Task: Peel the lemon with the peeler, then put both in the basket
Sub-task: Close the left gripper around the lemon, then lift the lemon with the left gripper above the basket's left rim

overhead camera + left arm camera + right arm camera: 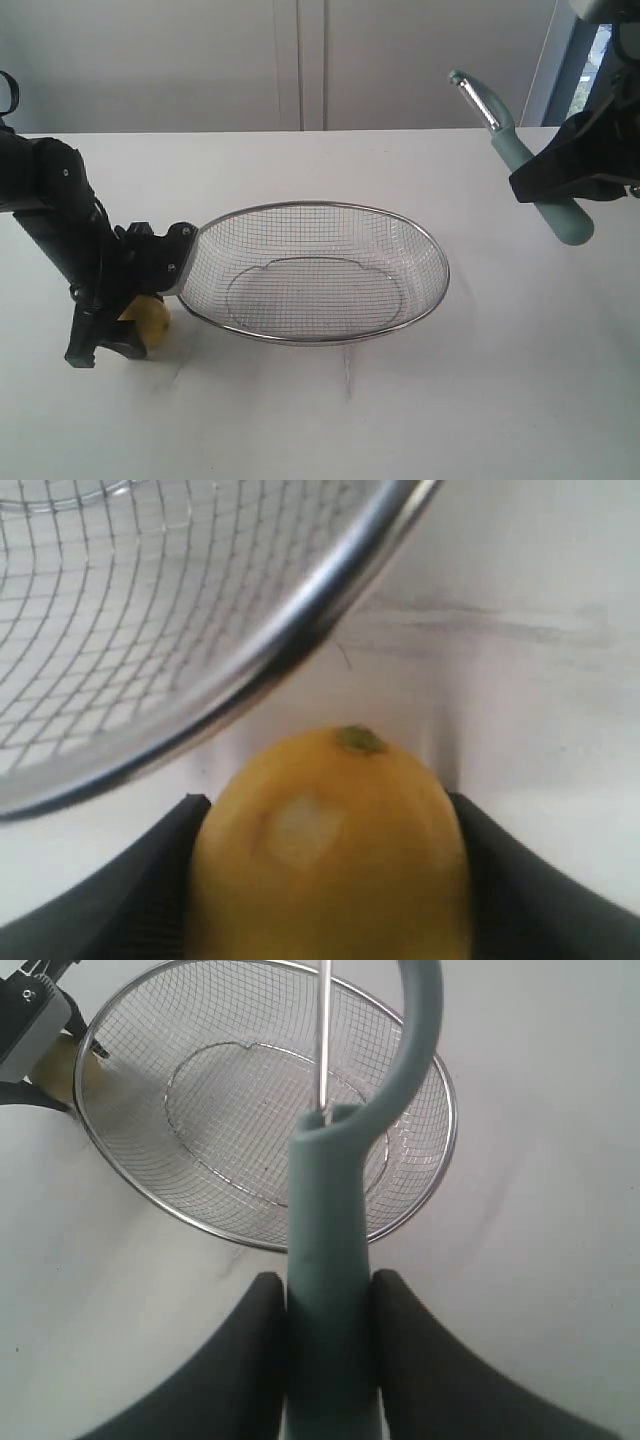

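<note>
Exterior view, lower left – left tool [112, 338]: closed on the lemon [152, 318], low over the counter [450, 400]; whether the fruit touches the counter cannot be told.
Left wrist view – grip: dark pads flank the smooth round lemon, stem end facing outward.
Risk, left: the glossy skin could likely slip or spin between the pads once the blade drags on it.
Centre – basket [300, 340]: empty wire mesh, its left rim just beside the left tool.
Risk, centre: lifting the lemon carelessly could catch that rim and shove or tip the basket.
Upper right – right tool [565, 170]: clamped on the peeler [520, 160] at its teal handle, blade head tilted toward the upper left, well apart from the lemon.
Risk, right: a grip far from the blade may let the handle pivot under cutting load, so the blade skates off or digs in.
Progress: peeling apparently not yet begun; a pale patch shows on the skin.
</note>
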`<state>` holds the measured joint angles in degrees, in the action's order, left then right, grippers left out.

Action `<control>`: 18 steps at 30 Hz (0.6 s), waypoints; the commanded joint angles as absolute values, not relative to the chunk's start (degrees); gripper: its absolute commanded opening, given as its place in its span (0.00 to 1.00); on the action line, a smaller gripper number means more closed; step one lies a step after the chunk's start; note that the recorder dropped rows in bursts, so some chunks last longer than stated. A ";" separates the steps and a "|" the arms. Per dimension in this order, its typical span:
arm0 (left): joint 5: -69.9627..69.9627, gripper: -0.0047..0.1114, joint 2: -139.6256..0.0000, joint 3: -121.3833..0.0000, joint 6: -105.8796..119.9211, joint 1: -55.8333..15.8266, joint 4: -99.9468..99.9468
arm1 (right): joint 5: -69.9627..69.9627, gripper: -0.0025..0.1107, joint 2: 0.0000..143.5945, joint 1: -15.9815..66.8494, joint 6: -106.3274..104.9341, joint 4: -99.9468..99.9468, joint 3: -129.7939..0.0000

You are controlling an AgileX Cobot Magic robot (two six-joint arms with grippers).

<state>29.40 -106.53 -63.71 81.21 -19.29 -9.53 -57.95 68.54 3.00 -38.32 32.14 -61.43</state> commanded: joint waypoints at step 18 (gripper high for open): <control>33.29 0.08 -93.91 -63.33 76.30 -19.49 -10.22 | -57.55 0.02 68.24 2.81 -38.82 32.31 -61.06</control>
